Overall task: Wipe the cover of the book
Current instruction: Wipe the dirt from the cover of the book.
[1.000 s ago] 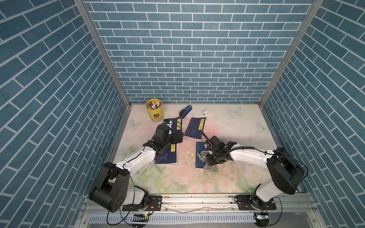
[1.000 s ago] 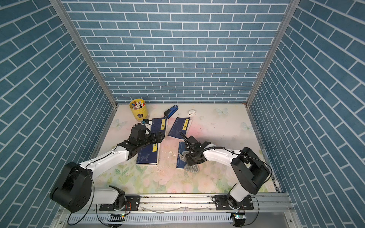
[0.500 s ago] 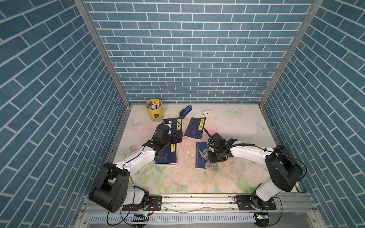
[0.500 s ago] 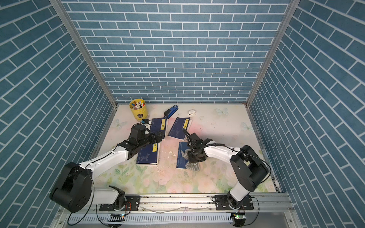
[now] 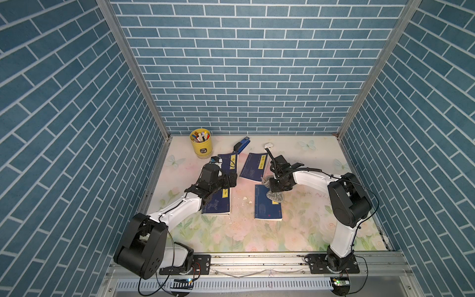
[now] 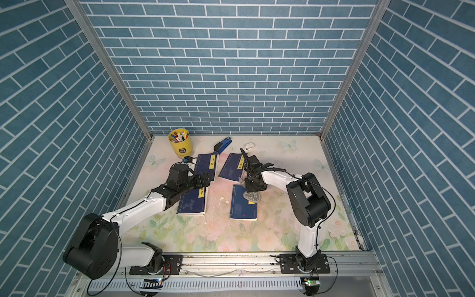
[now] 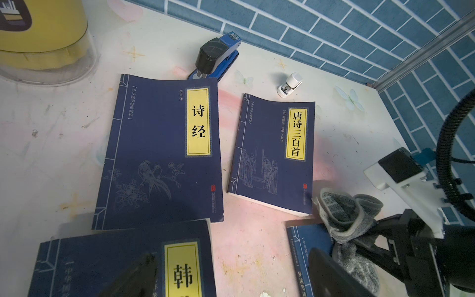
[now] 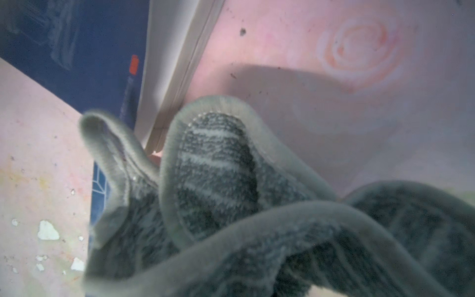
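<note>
Lying flat on the floral tabletop (image 5: pixel 231 236), the dark blue paperback book (image 5: pixel 266 211) had its far end hidden under a grey striped cloth (image 5: pixel 275 197) clenched in the right gripper (image 5: pixel 274 189), fingertips buried. The left gripper (image 5: pixel 232 179) gaped empty above another blue book (image 5: pixel 218 205).

I see my right hand (image 6: pixel 252 190) clamped on a crumpled grey striped cloth (image 6: pixel 252 197), which rests on the far end of a dark blue paperback book (image 6: pixel 243 208) lying flat on the floral tabletop (image 6: pixel 282 231). My left hand (image 6: pixel 205 180) hangs over the far edge of a second dark blue book (image 6: pixel 192 204).
</note>
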You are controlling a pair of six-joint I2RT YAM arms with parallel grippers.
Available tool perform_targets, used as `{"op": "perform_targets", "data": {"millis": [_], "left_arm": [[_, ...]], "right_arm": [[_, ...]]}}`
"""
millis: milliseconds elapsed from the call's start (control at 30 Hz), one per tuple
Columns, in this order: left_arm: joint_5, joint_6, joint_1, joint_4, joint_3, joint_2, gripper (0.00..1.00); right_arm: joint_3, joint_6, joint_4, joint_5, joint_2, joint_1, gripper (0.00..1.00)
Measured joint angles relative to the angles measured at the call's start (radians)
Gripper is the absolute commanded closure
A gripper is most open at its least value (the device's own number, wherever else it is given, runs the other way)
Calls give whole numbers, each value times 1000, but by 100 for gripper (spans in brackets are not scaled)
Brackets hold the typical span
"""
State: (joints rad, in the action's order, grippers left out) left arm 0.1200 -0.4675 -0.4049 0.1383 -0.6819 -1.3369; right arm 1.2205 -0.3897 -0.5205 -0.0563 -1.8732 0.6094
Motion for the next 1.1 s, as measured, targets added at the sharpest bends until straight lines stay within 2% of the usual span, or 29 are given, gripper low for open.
{"op": "perform_targets", "data": {"millis": [267, 567, 833, 1100], "left_arm": [[3, 0, 5, 3, 0, -5, 4], [2, -5, 6, 6, 0, -5, 4], [-4, -7, 9, 7, 0, -5, 4], [-3, -8, 12, 18, -4, -18, 4]], "right_arm": [[64, 7, -6, 18, -45, 12, 100], [104, 29, -9, 81, -76, 92, 100], [-98, -8, 48, 70, 68, 199, 100], [-278, -77, 53, -6, 223, 322, 100]]}}
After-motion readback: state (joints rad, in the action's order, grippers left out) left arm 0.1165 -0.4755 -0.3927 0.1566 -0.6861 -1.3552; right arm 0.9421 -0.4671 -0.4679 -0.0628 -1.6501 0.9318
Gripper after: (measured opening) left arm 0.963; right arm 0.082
